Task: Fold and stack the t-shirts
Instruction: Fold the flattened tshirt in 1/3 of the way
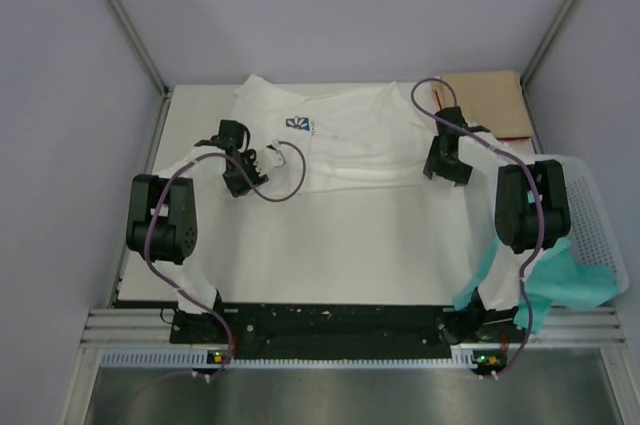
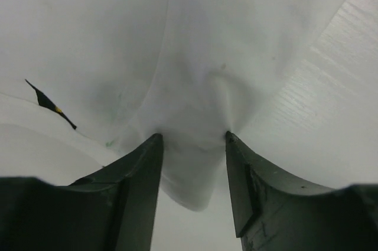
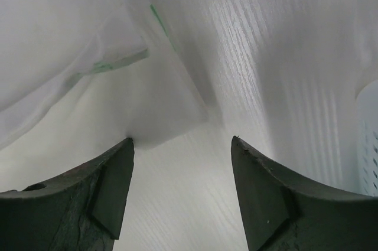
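The white cloth t-shirt with a small blue print [image 1: 340,135] lies spread flat across the far half of the white tabletop [image 1: 350,245], print side up, its near hem running roughly left to right between the two arms. The folded tan cloth t-shirt with a red edge [image 1: 488,103] lies at the far right corner, just beside the white t-shirt's right sleeve; whether the two touch cannot be determined. The left gripper [image 1: 240,183] sits at the near left corner of the white t-shirt. In the left wrist view the left gripper [image 2: 192,140] has its jaws about half open, closing around a bunched fold of the white t-shirt [image 2: 195,85], with puckers running into the right fingertip. The right gripper [image 1: 447,171] sits at the near right corner of the same garment. In the right wrist view the right gripper [image 3: 182,140] has its jaws spread wide and grips nothing; bare tabletop [image 3: 283,85] shows between them, and the edge of the white t-shirt [image 3: 88,56] reaches the left fingertip. A white plastic mesh basket [image 1: 600,215] stands at the right edge of the tabletop and contains a crumpled teal cloth [image 1: 560,280].
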`<state>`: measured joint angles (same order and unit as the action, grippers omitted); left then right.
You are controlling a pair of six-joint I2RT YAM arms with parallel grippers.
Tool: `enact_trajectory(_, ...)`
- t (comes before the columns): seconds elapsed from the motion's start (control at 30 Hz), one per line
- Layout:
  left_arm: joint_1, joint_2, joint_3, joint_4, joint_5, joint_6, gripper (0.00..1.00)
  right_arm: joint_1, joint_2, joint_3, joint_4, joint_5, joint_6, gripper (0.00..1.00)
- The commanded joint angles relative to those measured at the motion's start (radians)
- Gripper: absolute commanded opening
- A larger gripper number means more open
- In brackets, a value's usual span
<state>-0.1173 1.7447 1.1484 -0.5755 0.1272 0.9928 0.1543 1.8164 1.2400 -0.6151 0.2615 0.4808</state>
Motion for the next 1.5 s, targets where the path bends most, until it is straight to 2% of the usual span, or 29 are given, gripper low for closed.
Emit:
enact_trajectory(0.0, 0.008, 0.045, 0.002, 0.046, -0.027, 0.0, 0.49, -0.012, 0.047, 0.041, 0.048, -0.018, 0.039, 0.64)
enact_trajectory(0.07, 0.008, 0.047, 0.001, 0.037, -0.035, -0.011, 0.38, -0.019, 0.076, 0.039, 0.058, -0.027, 0.059, 0.58)
enact_trajectory(0.2, 0.008, 0.015, -0.027, 0.026, -0.044, -0.022, 0.0, -0.048, 0.071, -0.013, 0.086, -0.044, 0.088, 0.23)
enact_trajectory(0.3, 0.013, -0.019, -0.065, 0.055, -0.086, -0.029, 0.0, -0.061, 0.011, -0.082, 0.101, 0.004, 0.088, 0.0)
enact_trajectory(0.4, 0.019, -0.037, -0.091, 0.075, -0.118, -0.042, 0.0, -0.082, -0.022, -0.131, 0.101, 0.013, 0.091, 0.0)
enact_trajectory(0.6, 0.024, -0.092, -0.151, 0.031, -0.147, -0.077, 0.0, -0.09, -0.142, -0.247, 0.089, -0.097, 0.119, 0.0)
enact_trajectory(0.9, 0.022, -0.324, -0.323, -0.193, -0.132, -0.072, 0.0, -0.062, -0.518, -0.563, -0.037, -0.225, 0.264, 0.0)
enact_trajectory(1.1, 0.024, -0.404, -0.41, -0.302, -0.132, -0.126, 0.0, -0.012, -0.661, -0.639, -0.133, -0.257, 0.329, 0.0)
enact_trajectory(1.17, 0.022, -0.428, -0.433, -0.345, -0.065, -0.135, 0.03, -0.013, -0.687, -0.633, -0.152, -0.291, 0.337, 0.0)
enact_trajectory(1.2, 0.022, -0.445, -0.444, -0.363, -0.045, -0.135, 0.11, -0.012, -0.704, -0.626, -0.166, -0.289, 0.337, 0.05)
enact_trajectory(1.23, 0.022, -0.459, -0.449, -0.377, -0.031, -0.137, 0.27, -0.012, -0.715, -0.617, -0.181, -0.286, 0.334, 0.15)
enact_trajectory(1.33, 0.022, -0.504, -0.411, -0.392, -0.015, -0.155, 0.46, -0.01, -0.758, -0.573, -0.202, -0.295, 0.291, 0.36)
enact_trajectory(1.47, 0.024, -0.495, -0.232, -0.403, 0.034, -0.216, 0.5, 0.019, -0.743, -0.473, -0.161, -0.34, 0.145, 0.53)
